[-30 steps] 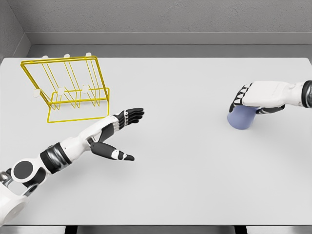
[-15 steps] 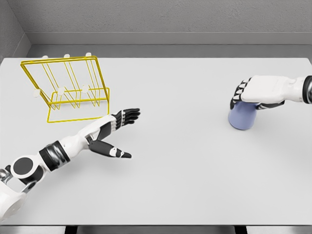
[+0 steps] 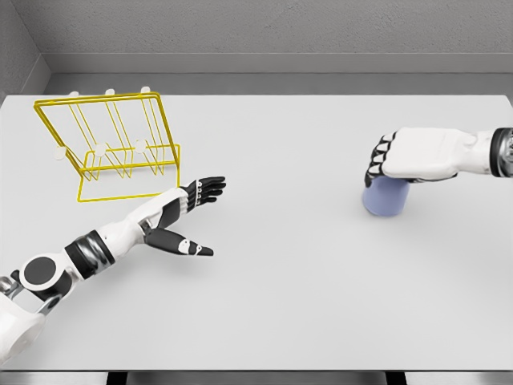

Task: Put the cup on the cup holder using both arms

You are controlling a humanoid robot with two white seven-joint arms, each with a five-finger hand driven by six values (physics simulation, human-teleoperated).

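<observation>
A pale blue cup [image 3: 385, 198] shows at the right of the white table [image 3: 280, 273], and my right hand [image 3: 401, 160] is shut on its top, fingers curled over the rim. The yellow wire cup holder [image 3: 112, 144] stands at the back left, tilted, with white-tipped pegs. My left hand [image 3: 196, 212] lies open just right of the holder's base, fingers stretched forward and thumb spread, holding nothing.
The grey back wall runs behind the table's far edge [image 3: 264, 84]. The table's front edge [image 3: 256, 370] is at the bottom of the view. A wide stretch of tabletop lies between the two hands.
The right hand has carried the cup a little left and toward me. The left hand has drawn back slightly to the left.
</observation>
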